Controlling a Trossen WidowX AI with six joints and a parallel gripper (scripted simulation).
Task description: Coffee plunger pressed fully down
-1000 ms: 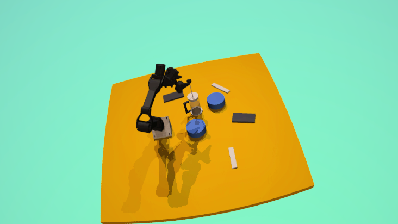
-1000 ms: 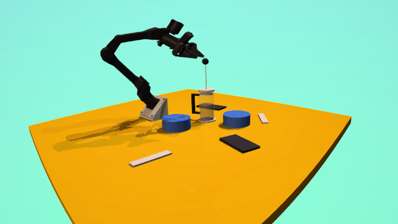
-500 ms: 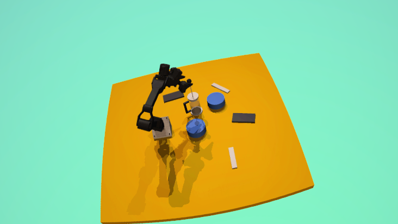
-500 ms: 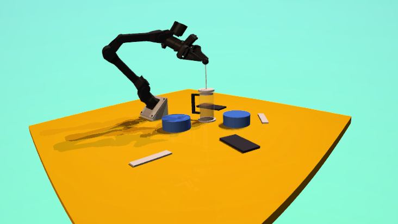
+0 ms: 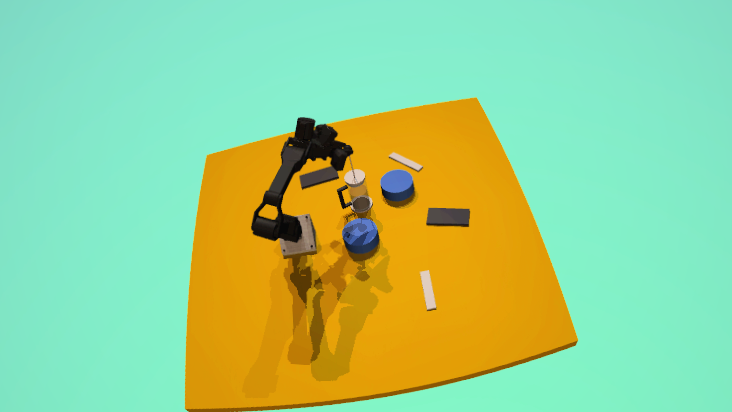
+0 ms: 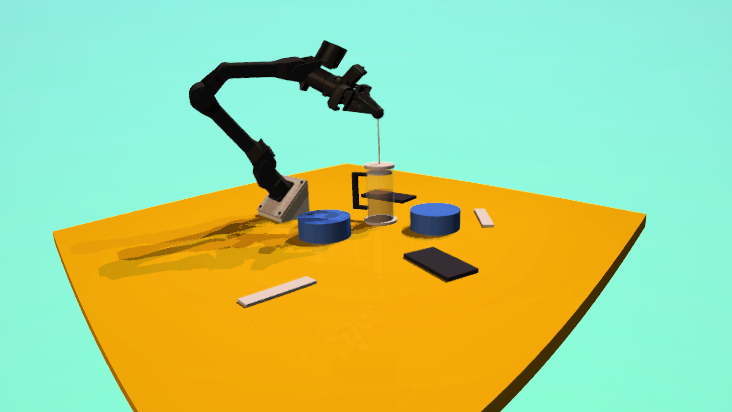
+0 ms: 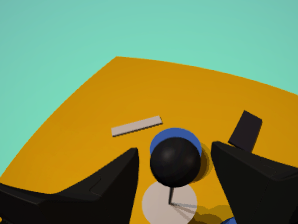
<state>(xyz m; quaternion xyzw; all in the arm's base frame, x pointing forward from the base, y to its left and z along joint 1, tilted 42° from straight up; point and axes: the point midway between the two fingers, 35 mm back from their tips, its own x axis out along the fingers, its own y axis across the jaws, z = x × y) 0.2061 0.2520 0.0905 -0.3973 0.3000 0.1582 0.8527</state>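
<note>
An orange tabletop (image 6: 563, 266) with curved edges is set against a plain turquoise background. Two low blue cylinders are seen on it: one (image 6: 324, 225) near the middle with a flat top face crossed by the arm's shadow, the other (image 6: 434, 218) well apart from it, its top smooth. Two flat dark slabs are laid on the surface, one (image 6: 440, 263) toward the near side in the exterior view, the other (image 5: 319, 177) at the far side. Two thin pale strips are also laid flat, one (image 6: 276, 291) near the front edge and a shorter one (image 6: 483, 217) just beside the smooth blue cylinder. Broad soft shadows (image 6: 194, 250) are cast across the orange surface.
</note>
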